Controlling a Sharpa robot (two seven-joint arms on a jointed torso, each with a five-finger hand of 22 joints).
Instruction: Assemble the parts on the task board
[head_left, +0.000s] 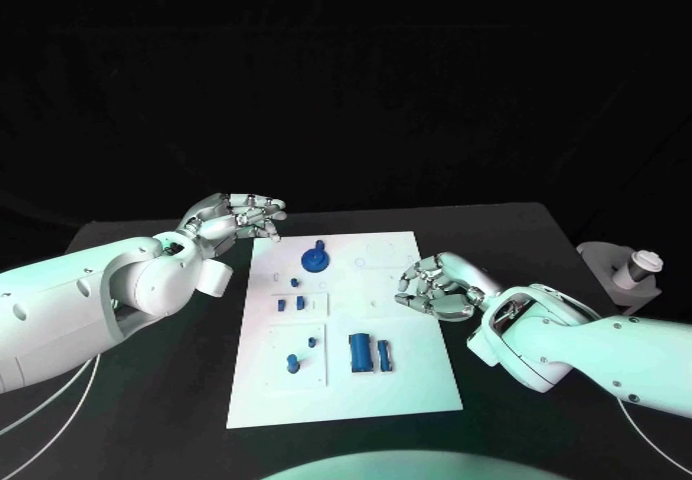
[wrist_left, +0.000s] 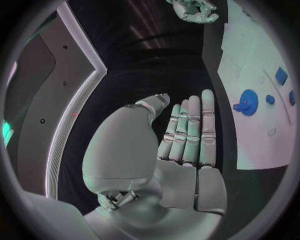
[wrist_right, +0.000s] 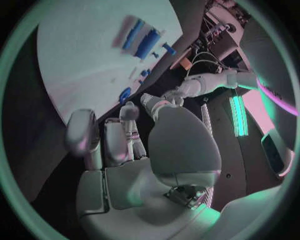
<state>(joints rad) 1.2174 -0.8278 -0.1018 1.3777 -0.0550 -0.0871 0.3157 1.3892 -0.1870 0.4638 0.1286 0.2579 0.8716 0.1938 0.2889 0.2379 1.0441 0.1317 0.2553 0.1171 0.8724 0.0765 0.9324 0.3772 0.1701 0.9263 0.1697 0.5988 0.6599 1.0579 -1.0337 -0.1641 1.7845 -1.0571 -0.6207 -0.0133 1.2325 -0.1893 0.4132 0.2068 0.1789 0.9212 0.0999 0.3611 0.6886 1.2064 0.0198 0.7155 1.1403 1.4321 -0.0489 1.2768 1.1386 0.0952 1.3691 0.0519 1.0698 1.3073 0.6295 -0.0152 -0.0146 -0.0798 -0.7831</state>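
Your left hand (head_left: 235, 216) is hovering past the task board (head_left: 418, 385)'s far corner, fingers apart, holding nothing. Your right hand (head_left: 438, 284) is opening empty at its edge. The parts (head_left: 369, 352) are lying mid-board; they look light, rigid, slippery, so pinch their sides.

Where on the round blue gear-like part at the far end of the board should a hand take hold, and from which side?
Probably at its toothed rim, from above. The round blue part lies flat on the task board, so only its rim and small upright knob offer purchase. The left hand, open beside the board's far corner, is nearer to it than the right hand.
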